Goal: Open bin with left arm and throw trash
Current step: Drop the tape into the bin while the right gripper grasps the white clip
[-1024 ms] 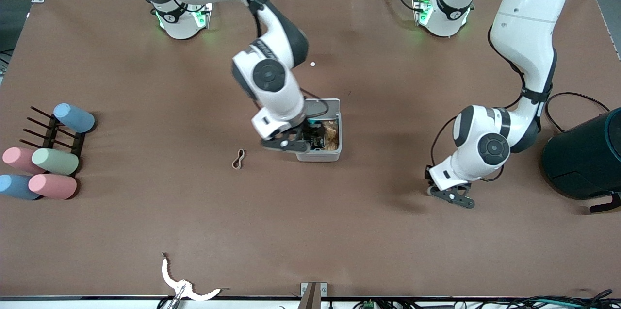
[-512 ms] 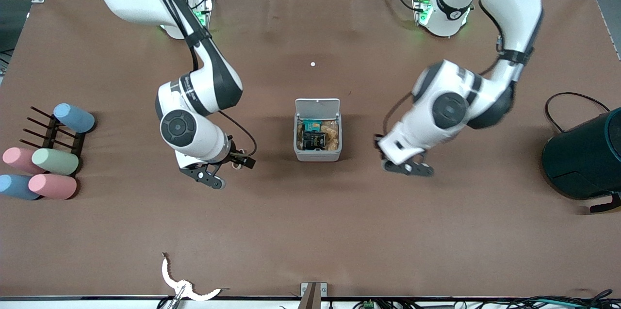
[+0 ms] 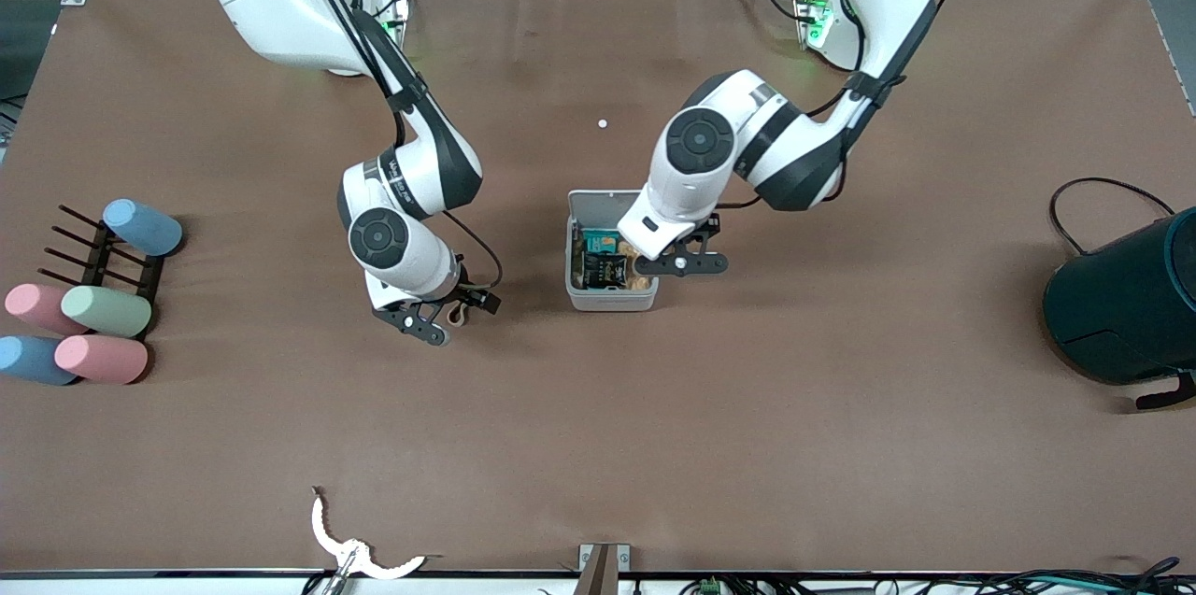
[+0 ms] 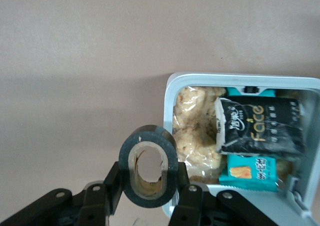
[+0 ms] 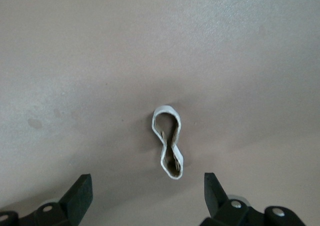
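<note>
The light-grey bin [image 3: 612,299] stands mid-table with its white lid [image 3: 609,201] flipped open. Inside lie the black wrapper [image 3: 603,270] with white print, a teal packet and a tan snack bag. My left gripper [image 3: 667,262] hangs over the bin's edge toward the left arm's end. It is shut on the black tape roll [image 4: 148,166] with a tan core. The left wrist view shows the open bin [image 4: 170,93] and the wrapper [image 4: 260,132]. My right gripper [image 3: 430,322] is open, low over the tan figure-eight rubber band [image 3: 456,315]. In the right wrist view the band [image 5: 168,142] lies ahead of the spread fingers [image 5: 80,196].
Pastel cups [image 3: 103,310] lie on and beside a black rack at the right arm's end. A large dark teal cylinder [image 3: 1126,305] stands at the left arm's end. A white curved strip [image 3: 360,550] lies at the table edge nearest the front camera.
My right arm left the bin, the black wrapper now inside, and moved over the rubber band. My left arm swung from its end of the table to the bin's edge.
</note>
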Controlling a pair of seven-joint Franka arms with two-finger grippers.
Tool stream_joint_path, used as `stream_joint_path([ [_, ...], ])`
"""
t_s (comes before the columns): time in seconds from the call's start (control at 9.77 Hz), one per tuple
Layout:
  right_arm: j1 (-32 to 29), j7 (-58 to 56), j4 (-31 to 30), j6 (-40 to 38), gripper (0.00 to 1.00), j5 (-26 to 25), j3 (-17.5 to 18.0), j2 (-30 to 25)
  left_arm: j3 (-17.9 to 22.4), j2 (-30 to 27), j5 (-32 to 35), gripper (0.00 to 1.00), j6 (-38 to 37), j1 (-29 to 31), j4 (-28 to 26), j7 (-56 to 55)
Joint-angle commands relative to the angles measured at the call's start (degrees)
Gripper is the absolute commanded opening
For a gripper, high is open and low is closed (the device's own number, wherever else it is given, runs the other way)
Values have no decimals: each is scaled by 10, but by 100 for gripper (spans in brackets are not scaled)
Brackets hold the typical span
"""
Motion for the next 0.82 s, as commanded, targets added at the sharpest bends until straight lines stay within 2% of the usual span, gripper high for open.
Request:
stream_joint_path([
  [0.0,-7,2,-18,23,99,-3,4,-6,0,20,21,12,7,-11,23,-25],
  [0.41,-6,2,-22,77,97,-30,3,37,0,39,26,12,12,-21,54,-28],
  [0.51,-7,2,-25,78,65,-30,3,37,1,42,29,18,20,-28,54,-42],
  [0.61,-8,3,-24,76,27,-30,4,37,3,47,32,24,25,-33,54,-49],
  [0.72,-7,2,-23,77,1,-30,3,36,3,48,38,35,27,-34,54,-49],
])
